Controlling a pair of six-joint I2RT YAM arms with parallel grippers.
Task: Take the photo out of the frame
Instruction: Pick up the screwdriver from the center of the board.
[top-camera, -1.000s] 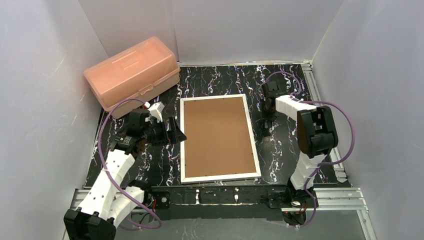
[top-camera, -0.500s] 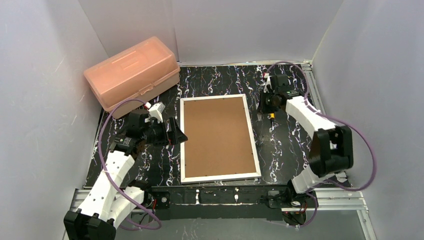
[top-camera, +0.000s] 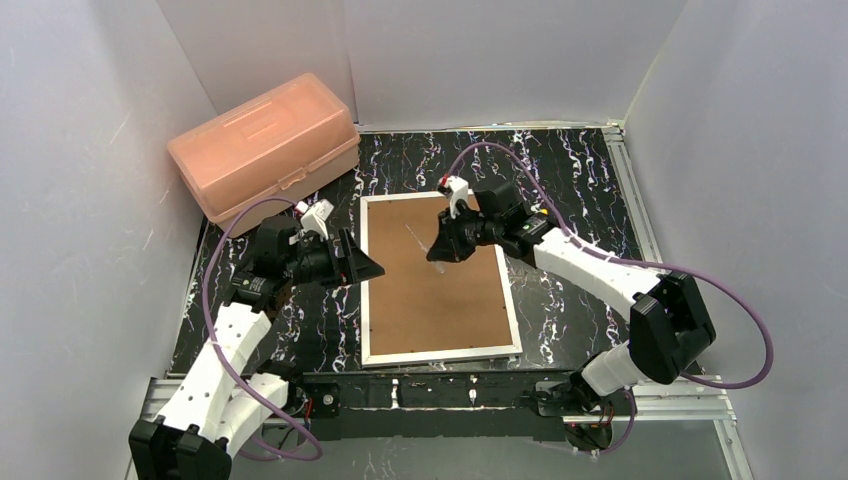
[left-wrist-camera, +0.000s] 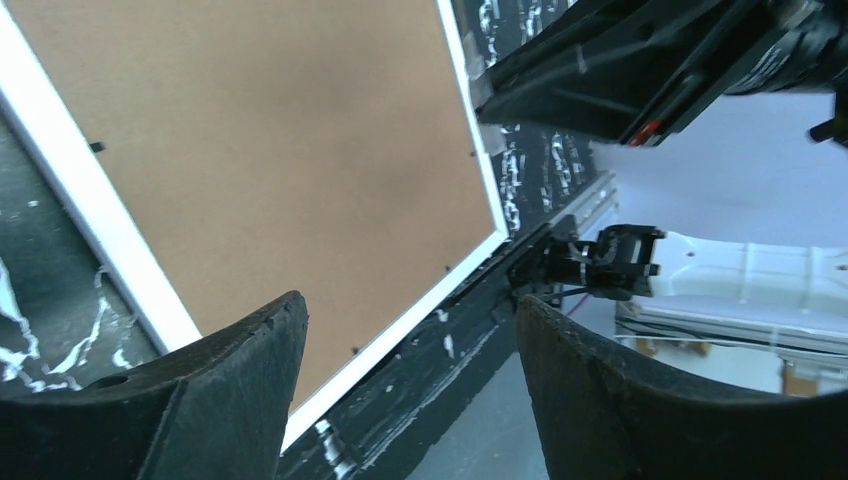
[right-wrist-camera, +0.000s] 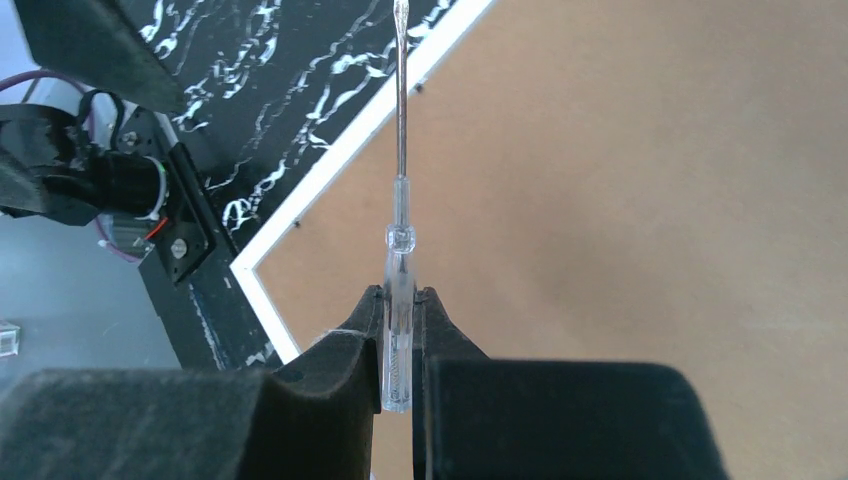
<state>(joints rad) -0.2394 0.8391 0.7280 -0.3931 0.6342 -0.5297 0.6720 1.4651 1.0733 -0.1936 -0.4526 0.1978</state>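
The frame (top-camera: 440, 300) lies face down on the table, brown fibreboard back up, inside a thin white border. The photo is hidden under the backing. My right gripper (top-camera: 441, 249) hangs over the upper middle of the back. It is shut on a clear-handled screwdriver (right-wrist-camera: 400, 250) whose metal shaft points toward the frame's left edge. The frame fills the middle and right of the right wrist view (right-wrist-camera: 620, 200). My left gripper (top-camera: 365, 268) is open and empty, just beside the frame's left border. In the left wrist view its fingertips (left-wrist-camera: 410, 310) straddle the frame's near corner (left-wrist-camera: 280, 150).
A pink plastic box (top-camera: 265, 145) stands at the back left corner. White walls close in the table on three sides. A metal rail (top-camera: 450, 390) runs along the near edge. The right arm (top-camera: 600, 275) stretches across the frame's right border.
My right arm has swung left from the table's right side to over the frame's back. My left gripper has edged slightly toward the frame's left border. The frame has not moved.
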